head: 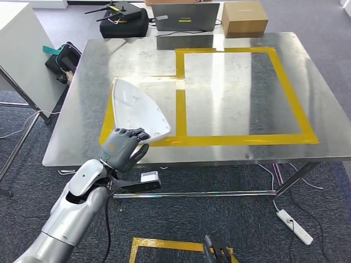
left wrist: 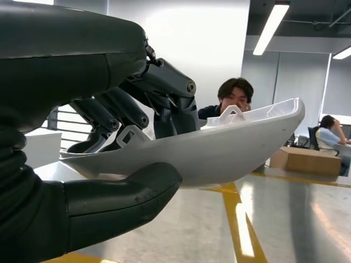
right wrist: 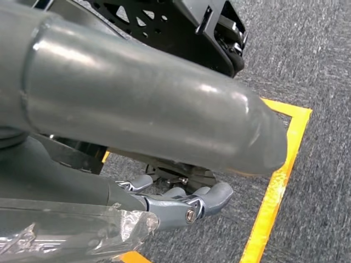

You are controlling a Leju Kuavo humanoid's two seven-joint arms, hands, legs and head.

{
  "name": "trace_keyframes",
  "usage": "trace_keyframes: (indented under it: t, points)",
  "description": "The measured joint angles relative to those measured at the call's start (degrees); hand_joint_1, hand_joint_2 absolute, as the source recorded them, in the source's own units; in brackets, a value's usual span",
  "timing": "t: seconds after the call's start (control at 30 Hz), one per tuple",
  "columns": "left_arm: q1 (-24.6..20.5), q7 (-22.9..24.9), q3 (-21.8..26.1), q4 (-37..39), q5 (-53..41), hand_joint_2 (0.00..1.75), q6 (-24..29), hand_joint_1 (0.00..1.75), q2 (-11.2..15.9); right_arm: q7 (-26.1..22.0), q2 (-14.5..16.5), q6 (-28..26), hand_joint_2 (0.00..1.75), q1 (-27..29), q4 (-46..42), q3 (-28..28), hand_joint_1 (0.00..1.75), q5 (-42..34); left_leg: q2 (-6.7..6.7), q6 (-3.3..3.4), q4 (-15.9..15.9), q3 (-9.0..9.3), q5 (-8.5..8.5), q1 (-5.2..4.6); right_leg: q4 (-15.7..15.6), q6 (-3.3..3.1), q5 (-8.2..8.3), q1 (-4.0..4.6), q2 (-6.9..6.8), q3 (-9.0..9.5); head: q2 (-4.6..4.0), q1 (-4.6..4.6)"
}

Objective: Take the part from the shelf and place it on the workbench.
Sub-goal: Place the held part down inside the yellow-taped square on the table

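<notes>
The white part (head: 139,109), a curved shell pointed at one end, is held by the left hand (head: 120,147) at its near edge and is carried over the near left corner of the steel surface (head: 248,76), above the left of two boxes marked in yellow tape (head: 181,112). The fingers (left wrist: 124,112) are clamped on the part from above, with the thumb (left wrist: 124,200) pressed up under it. Whether the far end already touches the surface cannot be told from the head view.

The step in hand is judged to be the setting down. It would be done well if the part were lowered level until its underside is borne by the surface, inside the taped box and clear of the near edge, and if the grip were only then loosened, thumb first, so that the shell is not dragged or tipped. As the hold is at one rim, a slow descent is advised, since the long free end could swing.

In the left wrist view a gap is seen between the part's belly and the surface, which the head view leaves unclear; ribs and tabs inside the shell and a person seated behind are also shown there. In the right wrist view the right hand (right wrist: 182,203) hangs over grey carpet, its fingers loosely curled on nothing. In the head view a laptop (head: 185,16) and a cardboard box (head: 244,18) are seen beyond the far edge.
</notes>
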Motion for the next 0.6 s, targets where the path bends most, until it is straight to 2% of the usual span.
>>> trace_keyframes:
  t: [0.1,0.3,0.43,0.6]
  points:
    - [-0.46,0.41,0.51,0.92,-1.46,1.75,0.13,1.75,-0.61,0.1,0.0,0.02,0.0,-0.03,0.0,0.17,0.0,-0.07,0.01,-0.1,-0.29,0.14,0.04,0.01,0.0,-0.31,-0.07,0.04,-0.01,0.0,0.0,-0.01]
    - [-3.26,3.24,0.48,3.87,-5.36,1.75,-0.73,1.75,-2.27,0.6,0.0,0.36,0.0,-0.34,0.0,1.01,0.0,0.63,0.01,-1.05,-0.45,0.15,0.17,0.07,0.02,-0.65,-0.05,0.12,-0.06,-0.01,0.0,0.02]
    - [-8.39,6.63,0.35,9.19,-7.46,1.75,-2.01,1.75,-4.35,1.02,0.01,0.91,0.0,-0.78,0.02,1.77,0.0,0.94,0.0,-1.17,-0.45,0.12,0.25,0.02,-0.04,-0.74,0.1,0.09,-0.15,0.05,0.0,0.04]
    - [-12.38,7.5,0.34,13.29,-7.94,1.75,-2.35,1.75,-6.09,1.07,0.02,1.04,0.0,-0.85,0.02,2.33,0.0,0.95,0.01,-1.09,-0.45,0.13,0.31,-0.04,-0.25,-0.58,0.33,0.03,-0.14,0.17,0.0,0.05]
